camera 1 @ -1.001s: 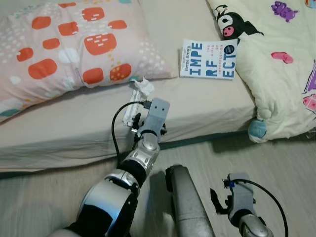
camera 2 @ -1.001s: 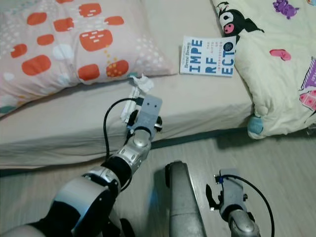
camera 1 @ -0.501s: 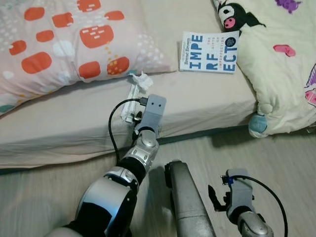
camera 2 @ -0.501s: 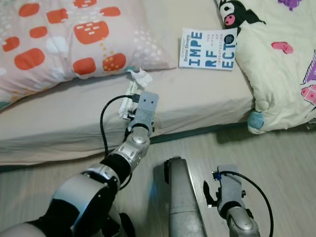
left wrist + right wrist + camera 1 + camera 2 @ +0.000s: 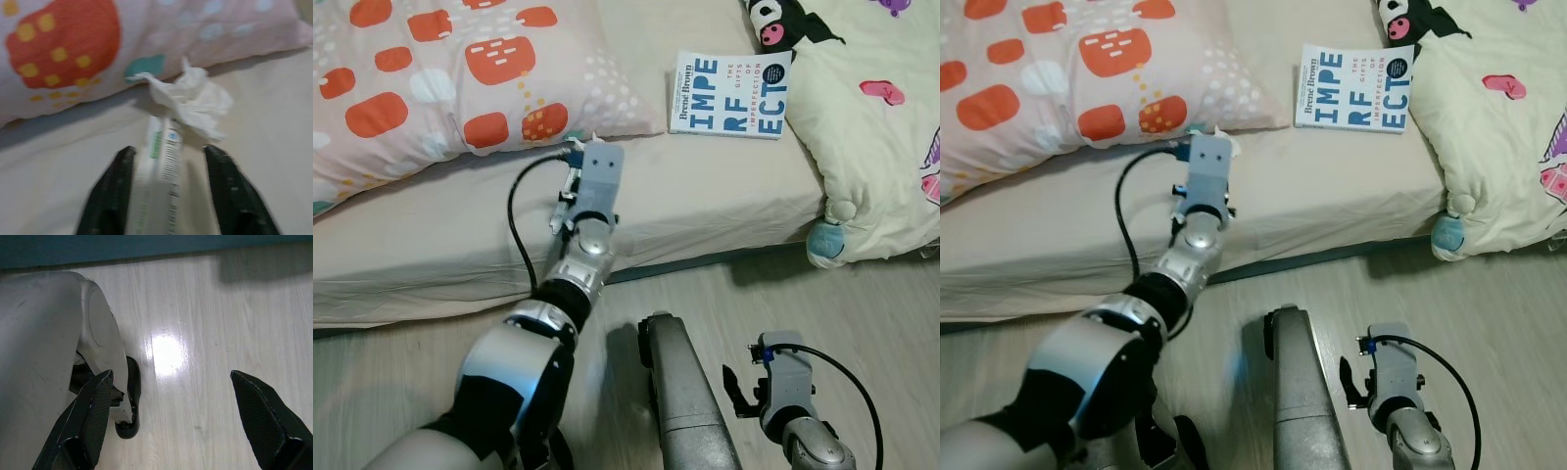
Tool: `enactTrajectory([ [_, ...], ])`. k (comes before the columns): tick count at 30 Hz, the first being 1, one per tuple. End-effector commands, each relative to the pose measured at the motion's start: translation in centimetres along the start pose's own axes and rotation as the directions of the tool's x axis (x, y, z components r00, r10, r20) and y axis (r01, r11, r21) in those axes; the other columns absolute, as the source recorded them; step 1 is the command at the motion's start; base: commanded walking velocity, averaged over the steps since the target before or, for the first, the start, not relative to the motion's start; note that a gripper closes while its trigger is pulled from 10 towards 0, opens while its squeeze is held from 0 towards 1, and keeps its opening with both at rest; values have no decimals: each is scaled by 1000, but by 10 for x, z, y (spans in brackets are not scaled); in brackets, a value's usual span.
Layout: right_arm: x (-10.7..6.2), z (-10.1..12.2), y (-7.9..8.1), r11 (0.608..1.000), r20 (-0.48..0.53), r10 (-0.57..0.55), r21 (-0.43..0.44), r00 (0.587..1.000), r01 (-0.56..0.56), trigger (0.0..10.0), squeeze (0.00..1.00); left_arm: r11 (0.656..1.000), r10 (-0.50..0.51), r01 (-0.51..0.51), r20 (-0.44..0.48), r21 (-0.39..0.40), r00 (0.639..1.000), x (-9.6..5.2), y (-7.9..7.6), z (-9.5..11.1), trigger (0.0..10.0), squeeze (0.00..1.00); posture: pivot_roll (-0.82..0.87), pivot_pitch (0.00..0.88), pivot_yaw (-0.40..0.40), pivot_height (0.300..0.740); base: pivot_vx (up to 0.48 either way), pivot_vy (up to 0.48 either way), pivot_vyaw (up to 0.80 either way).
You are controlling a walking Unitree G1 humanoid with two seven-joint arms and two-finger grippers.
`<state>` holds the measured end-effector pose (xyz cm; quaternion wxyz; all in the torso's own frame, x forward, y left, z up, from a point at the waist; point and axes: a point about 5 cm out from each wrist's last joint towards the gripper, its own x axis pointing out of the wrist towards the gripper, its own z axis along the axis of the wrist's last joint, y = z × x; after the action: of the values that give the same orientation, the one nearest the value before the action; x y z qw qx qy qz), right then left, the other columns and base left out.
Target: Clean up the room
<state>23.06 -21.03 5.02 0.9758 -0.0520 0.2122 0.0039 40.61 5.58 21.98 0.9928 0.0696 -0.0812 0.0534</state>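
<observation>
With our left gripper (image 5: 168, 196) spread around the tissue pack (image 5: 159, 183) on the bed (image 5: 724, 186), crumpled tissue (image 5: 193, 100) at its twelve o'clock end, we should squeeze squarely; right gripper (image 5: 181, 416) hangs apart.

Pillow (image 5: 460, 88): pale pink — orange-red blotches, white dots, a teal patch
Tissue (image 5: 193, 100): white
Packet (image 5: 159, 171): white, green print
Book (image 5: 729, 93): white cover, blue block letters
Blanket (image 5: 871, 127): cream — pink and purple cartoon figures
Bed sheet (image 5: 705, 196): beige
Floor (image 5: 862, 304): light wood grain
</observation>
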Motion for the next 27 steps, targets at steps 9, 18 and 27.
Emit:
enactTrajectory([
  [9, -8, -15, 0, 1000, -67, 6, 24, 998, -4, 10000, 0, 996, -19, 31, -132, 89, 991, -10, 7, -38, 10000, 1000, -427, 609, -31, 570, 0, 0, 0],
  [18, -9, -12, -3, 1000, -73, 4, 17, 997, -3, 10000, 0, 988, -61, 101, -312, 115, 948, -21, 16, -74, 10000, 0, -439, 602, -37, 570, 0, 0, 0],
  [27, -11, -9, -6, 1000, -70, -5, 11, 998, 6, 10000, 0, 993, -63, 88, -295, 75, 954, -18, 18, -69, 0, 0, -441, 601, -38, 570, 0, 0, 0],
])
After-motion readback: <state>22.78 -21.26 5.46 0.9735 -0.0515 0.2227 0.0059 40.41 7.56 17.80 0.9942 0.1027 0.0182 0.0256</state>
